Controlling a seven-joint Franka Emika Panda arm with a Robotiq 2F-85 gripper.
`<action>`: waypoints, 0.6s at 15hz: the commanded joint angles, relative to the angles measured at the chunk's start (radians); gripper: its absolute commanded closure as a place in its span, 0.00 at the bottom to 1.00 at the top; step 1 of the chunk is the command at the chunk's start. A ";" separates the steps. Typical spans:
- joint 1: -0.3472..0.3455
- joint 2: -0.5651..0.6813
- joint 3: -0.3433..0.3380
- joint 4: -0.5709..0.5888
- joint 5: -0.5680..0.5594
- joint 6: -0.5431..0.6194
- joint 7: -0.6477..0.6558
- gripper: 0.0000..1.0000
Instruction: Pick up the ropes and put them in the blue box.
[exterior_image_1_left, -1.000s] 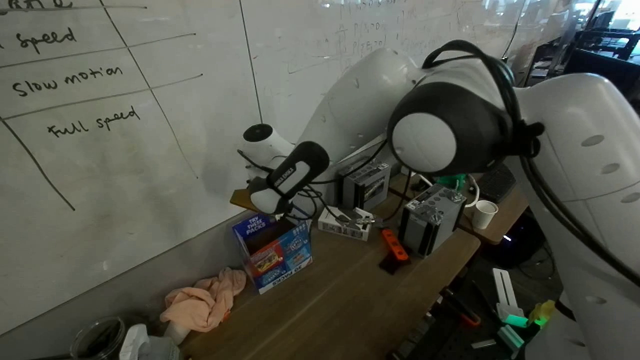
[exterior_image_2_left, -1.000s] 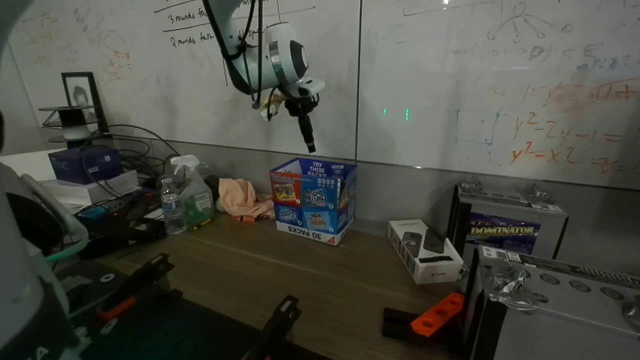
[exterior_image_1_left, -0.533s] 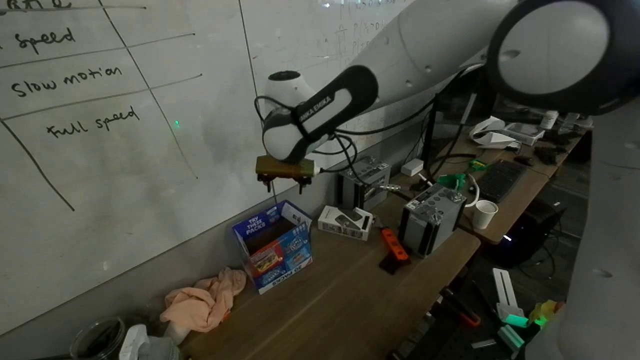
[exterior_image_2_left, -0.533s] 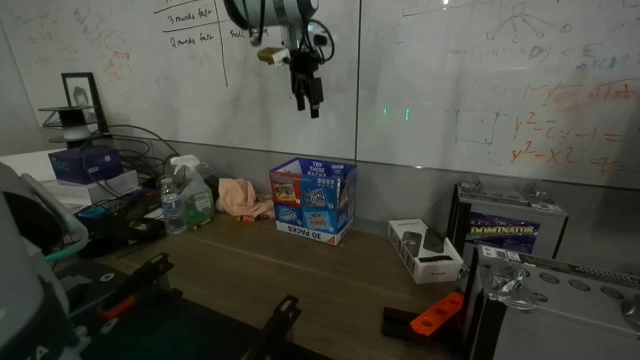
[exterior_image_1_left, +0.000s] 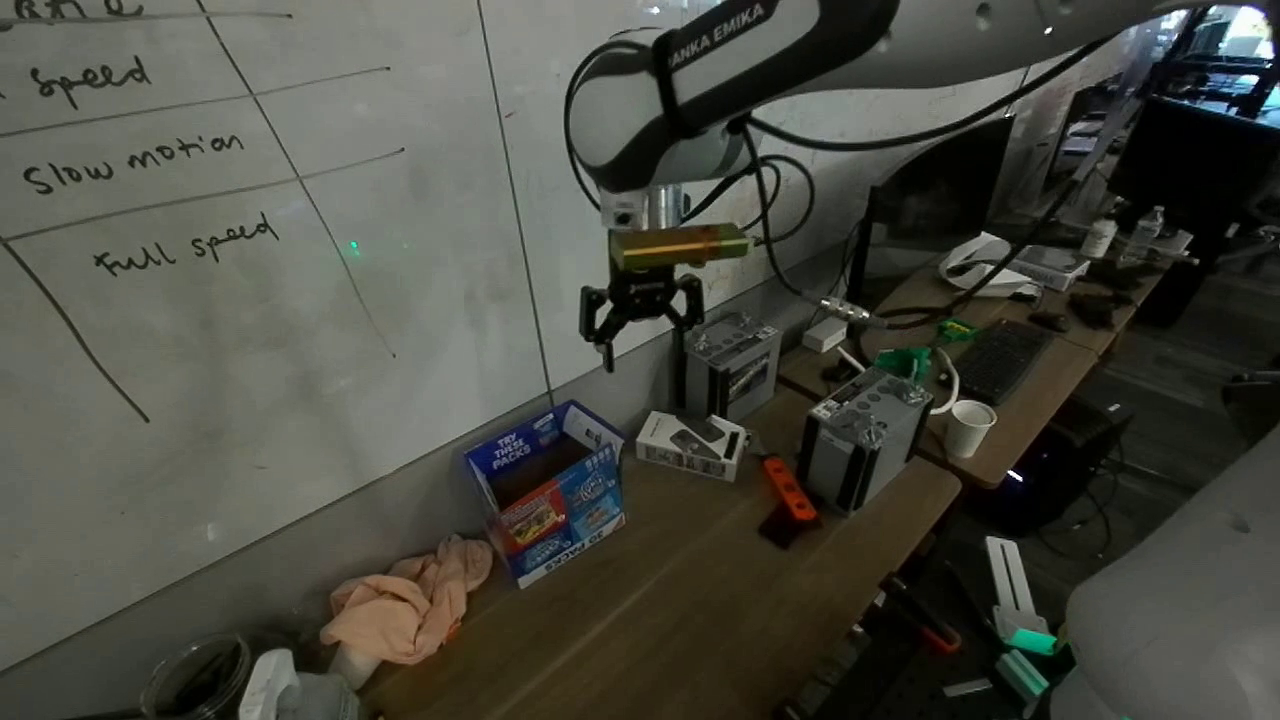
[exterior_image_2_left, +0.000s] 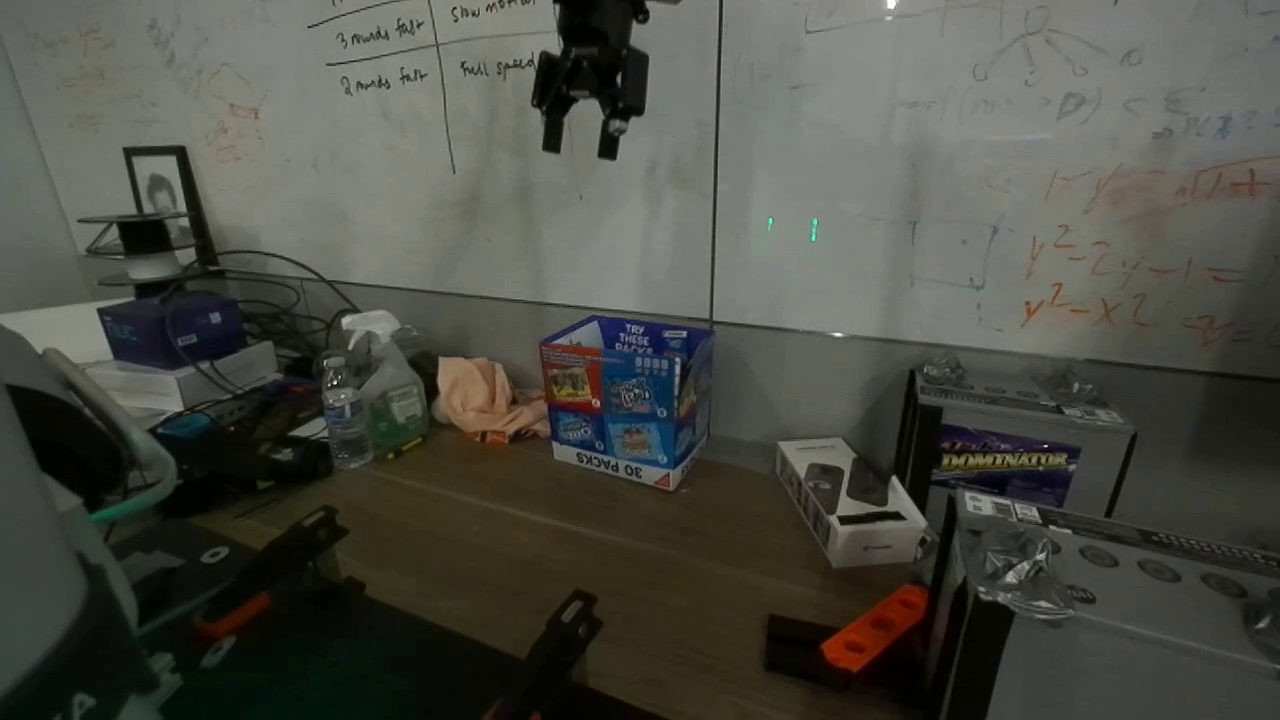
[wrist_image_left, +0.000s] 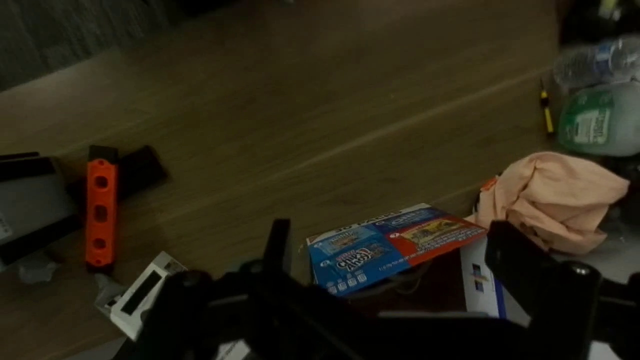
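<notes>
The blue box (exterior_image_1_left: 560, 525) stands upright on the table against the whiteboard wall, its top uncovered, with red and white print on its sides; it shows in both exterior views (exterior_image_2_left: 625, 410). Within its dark inside, in the wrist view, thin pale curved strands that look like the ropes (wrist_image_left: 410, 291) show faintly; how many lie there I cannot tell. No rope shows on the table. My gripper (exterior_image_2_left: 580, 145) hangs high above the table, fingers pointing down, well clear of the box (wrist_image_left: 350, 260). Its jaws stand wide apart with nothing between them.
A peach cloth (exterior_image_1_left: 410, 600) lies right beside the box. On its opposite side are a small white carton (exterior_image_2_left: 850, 505), an orange tool (exterior_image_2_left: 875, 630) and two grey boxy devices (exterior_image_1_left: 865, 440) (exterior_image_1_left: 735, 370). A spray bottle (exterior_image_2_left: 390, 390) and a water bottle (exterior_image_2_left: 345, 415) stand beyond the cloth.
My gripper has risen away from above the box and turned, so both fingers now show apart. The arm has drawn back and up. Box and cloth have not moved.
</notes>
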 joint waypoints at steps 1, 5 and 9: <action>0.137 -0.211 -0.242 -0.090 0.063 -0.173 -0.251 0.00; 0.245 -0.395 -0.481 -0.179 0.004 -0.294 -0.500 0.00; 0.274 -0.548 -0.637 -0.265 -0.046 -0.422 -0.639 0.00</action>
